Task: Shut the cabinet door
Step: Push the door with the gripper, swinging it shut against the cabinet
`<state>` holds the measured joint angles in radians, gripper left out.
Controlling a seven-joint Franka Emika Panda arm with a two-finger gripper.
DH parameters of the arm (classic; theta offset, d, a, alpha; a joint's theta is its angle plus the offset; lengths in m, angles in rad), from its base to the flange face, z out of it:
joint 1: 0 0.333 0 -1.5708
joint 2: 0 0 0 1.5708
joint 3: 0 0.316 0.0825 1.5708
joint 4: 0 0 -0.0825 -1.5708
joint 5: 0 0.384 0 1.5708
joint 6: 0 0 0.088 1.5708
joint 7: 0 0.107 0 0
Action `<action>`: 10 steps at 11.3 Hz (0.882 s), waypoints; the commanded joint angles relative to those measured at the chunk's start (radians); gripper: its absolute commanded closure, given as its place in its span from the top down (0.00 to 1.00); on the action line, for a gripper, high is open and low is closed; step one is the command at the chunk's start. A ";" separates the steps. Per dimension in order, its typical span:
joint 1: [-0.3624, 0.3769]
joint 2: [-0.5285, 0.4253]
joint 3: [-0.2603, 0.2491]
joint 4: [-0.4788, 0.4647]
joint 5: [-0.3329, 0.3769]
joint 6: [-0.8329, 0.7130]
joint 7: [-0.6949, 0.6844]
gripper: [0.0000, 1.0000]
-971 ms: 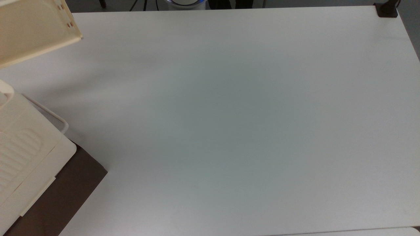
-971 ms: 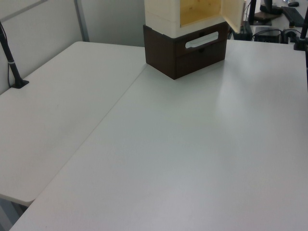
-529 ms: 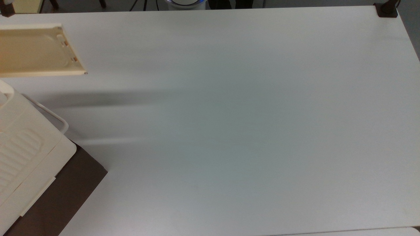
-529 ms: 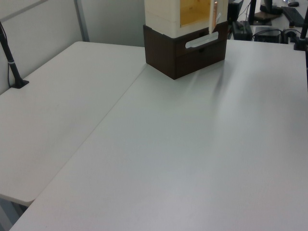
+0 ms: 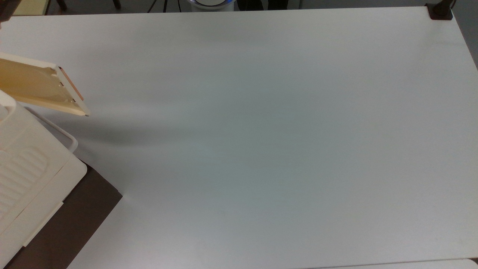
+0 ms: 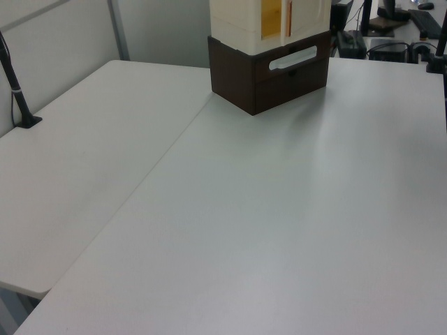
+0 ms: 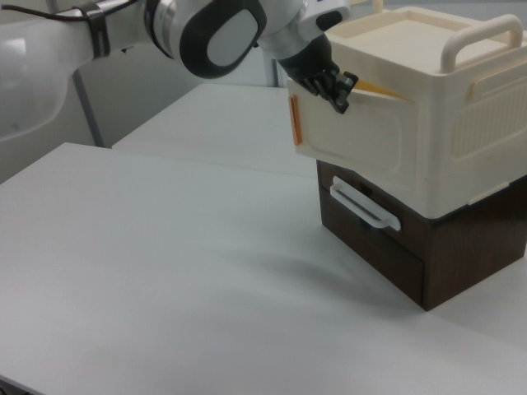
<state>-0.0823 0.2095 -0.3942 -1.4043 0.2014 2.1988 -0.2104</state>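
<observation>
Cabinet door (image 7: pixel 354 136): partly open. In the right view its outer face angles out from the cabinet (image 7: pixel 449 107), with a narrow yellow gap along its top edge and an orange strip down its free edge at the right view's left.
Door in top view: the cabinet door (image 5: pixel 35 87) juts from the top view's left edge as a tan-lined panel, its free corner over the table (image 5: pixel 261 130), its shadow on the table below it.
Door in left view: the cabinet door (image 6: pixel 288 17) is nearly edge-on, a thin orange strip in front of the yellow interior.
Cabinet: a cream box with a ribbed side (image 5: pixel 22 175) and a handle on top, standing on a dark brown drawer unit (image 7: pixel 412 247) that carries a white bar handle (image 7: pixel 364 206).
Gripper (image 7: pixel 333 86): in the right view it sits at the door's upper free corner, touching its top edge. How wide the fingers stand cannot be told, but they hold nothing.
Arm (image 7: pixel 214 33): reaches in from the right view's upper left.
Change: half a second ago the door stood wider in the top view, its lower edge level across the frame; now it slants down toward the free corner. In the left view the orange strip has moved toward the left view's left, covering more of the opening.
</observation>
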 commanded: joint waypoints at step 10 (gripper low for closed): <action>0.004 0.047 0.008 -0.025 0.024 0.228 0.009 0.00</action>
<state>-0.0805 0.2506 -0.3864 -1.4061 0.2089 2.3890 -0.2093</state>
